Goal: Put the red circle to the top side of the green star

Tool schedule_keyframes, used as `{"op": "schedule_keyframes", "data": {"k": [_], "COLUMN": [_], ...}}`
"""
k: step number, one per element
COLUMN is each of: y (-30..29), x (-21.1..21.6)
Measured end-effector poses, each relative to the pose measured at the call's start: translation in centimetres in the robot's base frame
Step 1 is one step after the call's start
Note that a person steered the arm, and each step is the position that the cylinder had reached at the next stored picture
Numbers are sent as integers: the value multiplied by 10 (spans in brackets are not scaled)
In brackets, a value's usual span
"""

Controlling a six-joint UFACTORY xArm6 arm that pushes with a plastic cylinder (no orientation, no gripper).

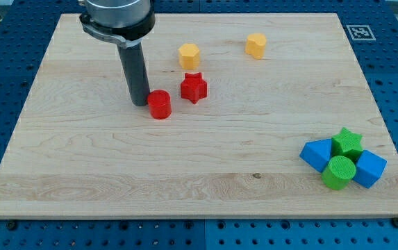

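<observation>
Pale wooden counter [205, 167] on a blue perforated base. The red circle [160, 105] lies left of centre, my tip [140, 103] touching its left side; this tool is a plain rod, grasping nothing. A red star [193, 87] sits just right. The green star [347, 142] lies far right among a green circle [339, 172] and two blue blocks [317, 153].

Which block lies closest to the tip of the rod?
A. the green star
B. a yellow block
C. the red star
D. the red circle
D: my tip sits right beside the red circle, at its left in the view, while the red star lies farther to the right.
</observation>
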State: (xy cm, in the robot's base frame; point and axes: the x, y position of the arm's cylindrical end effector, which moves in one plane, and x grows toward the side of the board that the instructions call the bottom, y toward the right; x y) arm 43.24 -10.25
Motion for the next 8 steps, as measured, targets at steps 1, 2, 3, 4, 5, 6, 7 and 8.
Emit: {"op": "schedule_keyframes", "data": {"k": [1, 2, 3, 4, 5, 6, 7, 8], "y": [11, 45, 43, 37, 53, 109, 124, 116], "x": [9, 10, 26, 33, 52, 50, 49, 41]}}
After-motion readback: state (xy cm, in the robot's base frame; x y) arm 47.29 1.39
